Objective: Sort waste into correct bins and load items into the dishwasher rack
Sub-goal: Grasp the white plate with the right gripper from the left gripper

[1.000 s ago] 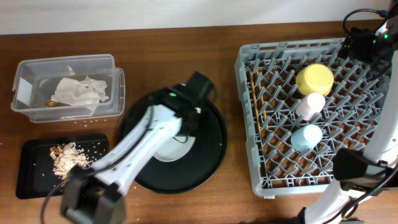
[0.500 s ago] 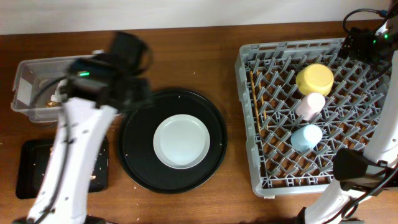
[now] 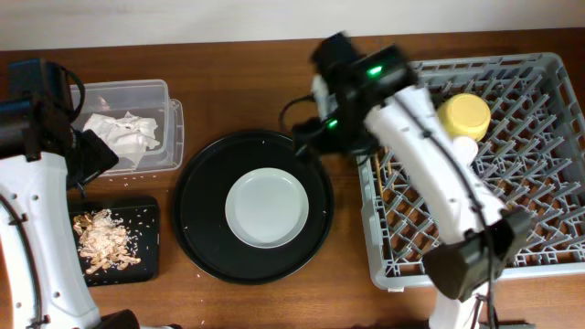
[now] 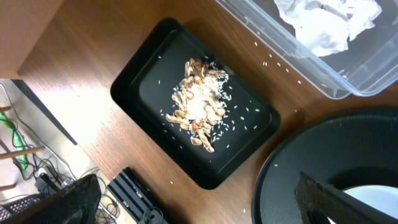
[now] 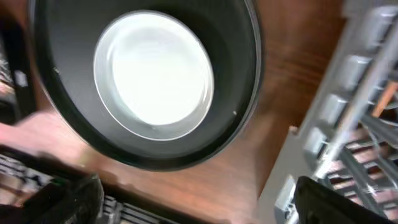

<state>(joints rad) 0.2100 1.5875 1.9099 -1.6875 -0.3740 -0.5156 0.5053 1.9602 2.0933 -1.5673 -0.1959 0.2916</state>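
Note:
The pale grey plate (image 3: 267, 208) (image 5: 154, 68) lies in the round black tray (image 3: 196, 183). Crumpled paper wrappers (image 3: 119, 132) (image 4: 323, 25) fill the clear tub (image 3: 160, 91). Food scraps (image 3: 101, 239) (image 4: 199, 102) sit in the shallow black tray (image 3: 146, 260). The rack (image 3: 512, 228) holds the yellow bowl (image 3: 463, 114) and chopsticks (image 3: 377, 178); the cups are mostly hidden under my right arm. My left gripper (image 3: 91, 155) (image 4: 199, 208) hangs open and empty between tub and black tray. My right gripper (image 3: 315, 132) (image 5: 199, 205) is open and empty between the round tray and the rack.
My right arm stretches diagonally across the rack from the front right. Rice-like crumbs (image 4: 267, 62) dot the wooden table beside the black tray. The rack's left wall (image 5: 348, 124) stands close to the right gripper.
My left arm swung from the round tray out to the far left, and its gripper opened. My right arm came from the rack's far corner to the rack's left edge.

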